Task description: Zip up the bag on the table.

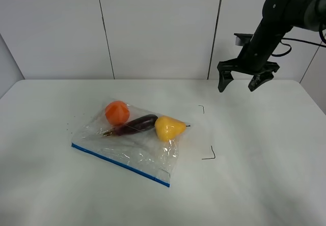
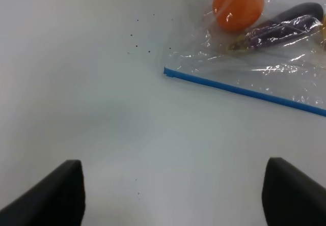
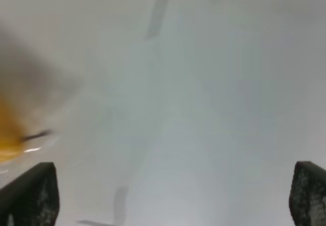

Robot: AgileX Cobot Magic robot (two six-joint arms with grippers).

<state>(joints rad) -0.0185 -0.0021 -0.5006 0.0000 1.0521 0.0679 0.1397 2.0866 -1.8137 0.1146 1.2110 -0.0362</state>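
From my high camera I see the table (image 1: 265, 185), a plain white matte top filling the lower two thirds of the frame, with thin black corner marks (image 1: 208, 154) right of centre. Behind it the wall (image 1: 153, 27) is made of pale panels split by dark vertical seams. The bag (image 1: 127, 147) lies flat left of centre, its blue zipper strip (image 1: 120, 164) running diagonally along the lower edge. Inside I can make out an orange round fruit (image 1: 117, 112), a dark purple eggplant (image 1: 135, 124) and a yellow pear-shaped piece (image 1: 168, 128). My right gripper (image 1: 240, 82) hangs in the upper right, above the table and well apart from the bag, fingers spread with nothing between them. My left gripper (image 2: 173, 195) shows only on its wrist camera, fingers wide apart over bare table, the bag's corner in that frame's upper right.
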